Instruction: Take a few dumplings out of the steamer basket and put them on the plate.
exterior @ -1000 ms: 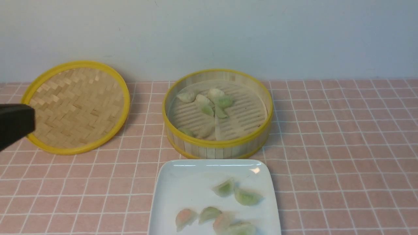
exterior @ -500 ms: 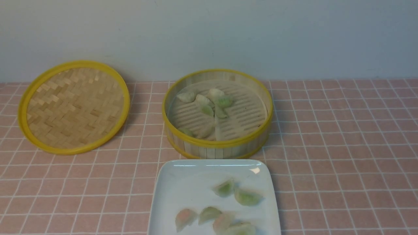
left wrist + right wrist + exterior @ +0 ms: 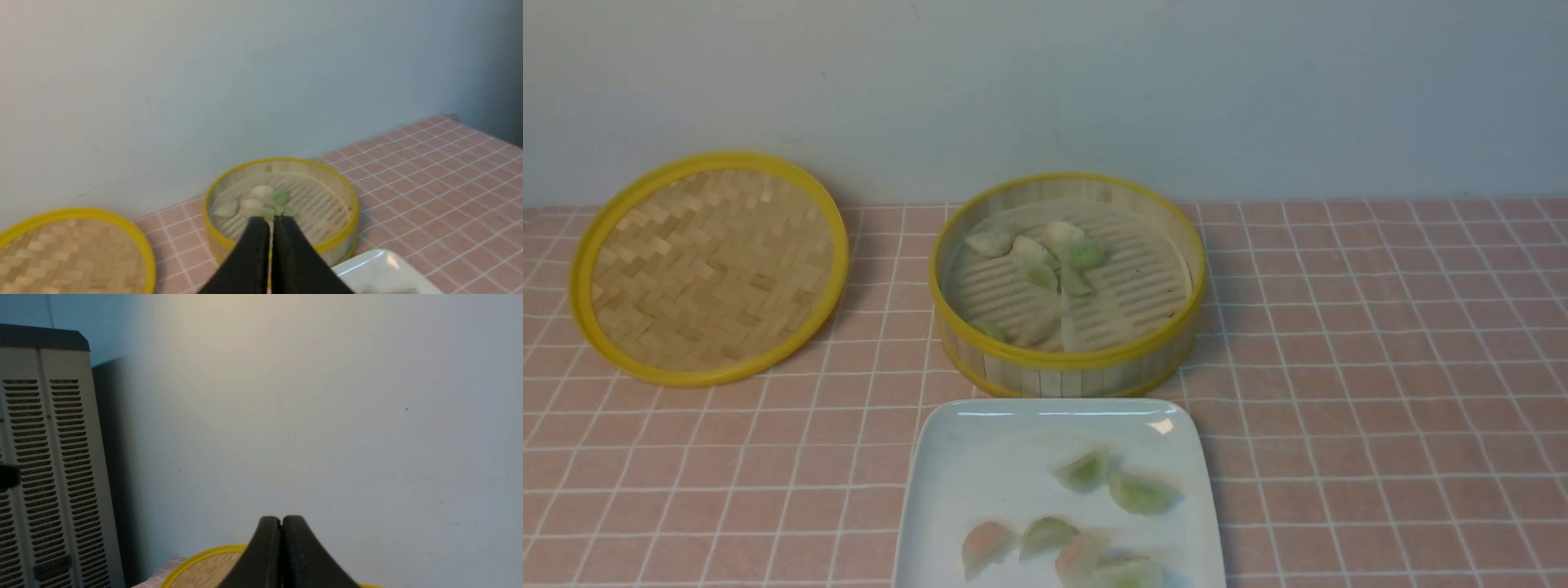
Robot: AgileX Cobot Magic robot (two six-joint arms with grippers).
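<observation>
Both wrist views: left pincer (image 3: 271, 222), right pincer (image 3: 281, 521) clenched (empty), absent in front view.

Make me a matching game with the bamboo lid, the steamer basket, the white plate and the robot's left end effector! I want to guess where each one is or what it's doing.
Things:
1. flat woven-bamboo lid with yellow rim
2. round bamboo steamer basket with yellow rims
3. glossy white square plate
4. black left end effector

Clues:
A. nearest the robot, with green and pinkish dumplings on it
B. shut, holding nothing
C. leans against the wall, to the basket's left
D. in the middle by the wall, with pale dumplings inside

Pairs: 1-C, 2-D, 3-A, 4-B
</observation>
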